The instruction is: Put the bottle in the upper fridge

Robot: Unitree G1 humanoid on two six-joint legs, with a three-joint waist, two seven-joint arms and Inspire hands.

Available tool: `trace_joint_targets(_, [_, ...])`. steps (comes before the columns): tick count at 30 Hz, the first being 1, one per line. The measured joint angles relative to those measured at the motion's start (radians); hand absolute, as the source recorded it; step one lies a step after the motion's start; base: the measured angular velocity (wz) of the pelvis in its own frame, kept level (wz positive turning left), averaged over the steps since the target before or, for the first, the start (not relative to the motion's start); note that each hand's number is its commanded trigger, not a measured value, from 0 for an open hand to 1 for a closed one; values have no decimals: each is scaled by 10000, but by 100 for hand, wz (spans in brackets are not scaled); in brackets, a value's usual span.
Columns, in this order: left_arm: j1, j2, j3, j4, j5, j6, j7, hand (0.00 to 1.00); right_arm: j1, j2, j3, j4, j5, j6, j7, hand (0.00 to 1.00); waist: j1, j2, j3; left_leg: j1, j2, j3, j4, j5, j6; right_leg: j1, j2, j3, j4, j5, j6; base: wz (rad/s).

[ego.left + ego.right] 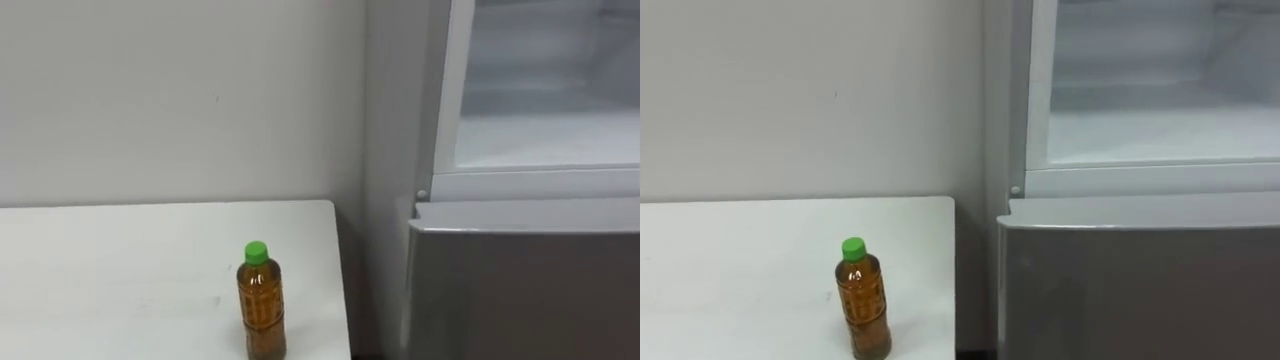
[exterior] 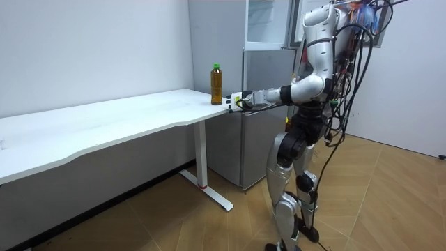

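Barely begun, I judge - the bottle (image 1: 261,305) stands upright on the table (image 1: 120,260) by its corner, my left hand (image 2: 237,101) just beside it. Its fingers stand open. Lifting it into the upper fridge (image 1: 545,140) remains.

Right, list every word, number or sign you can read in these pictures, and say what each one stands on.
No text here can be read.
bottle: its label carries print, too small and blurred to read.
fridge: no lettering or sign shows on it.
table: no marking shows on it.
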Motion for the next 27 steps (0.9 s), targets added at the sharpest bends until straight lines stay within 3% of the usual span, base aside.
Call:
trace_joint_targets(9, [145, -352, 82, 1897, 6, -1658, 263, 0, 361, 48, -181, -369, -71, -150, 59, 0, 257, -69, -45, 121, -14, -33, 25, 58, -86, 21, -12, -75, 43, -179, -61, 2])
trace_joint_targets(12, [38, -351, 116, 2336, 0, -2052, 263, 0, 521, 56, -184, -506, -80, -239, 61, 0, 412, -97, -61, 148, -15, -13, 10, 61, -90, 33, -11, -70, 62, -200, -61, 0])
trace_joint_targets(20, [43, -359, 202, 3090, -355, -2855, 405, 0, 744, 130, -280, -799, -321, -499, -112, 0, 414, -220, -126, 180, -12, 0, -1, 65, -99, 14, -11, -31, 93, -274, -84, 0])
trace_joint_targets(27, [-82, -442, 652, 4161, -479, -3649, 623, 0, 974, 139, -838, -1154, -958, -606, -300, 0, 442, -213, -124, 451, 2, 88, -28, 65, -99, 133, 0, 197, 190, -333, -107, -9])
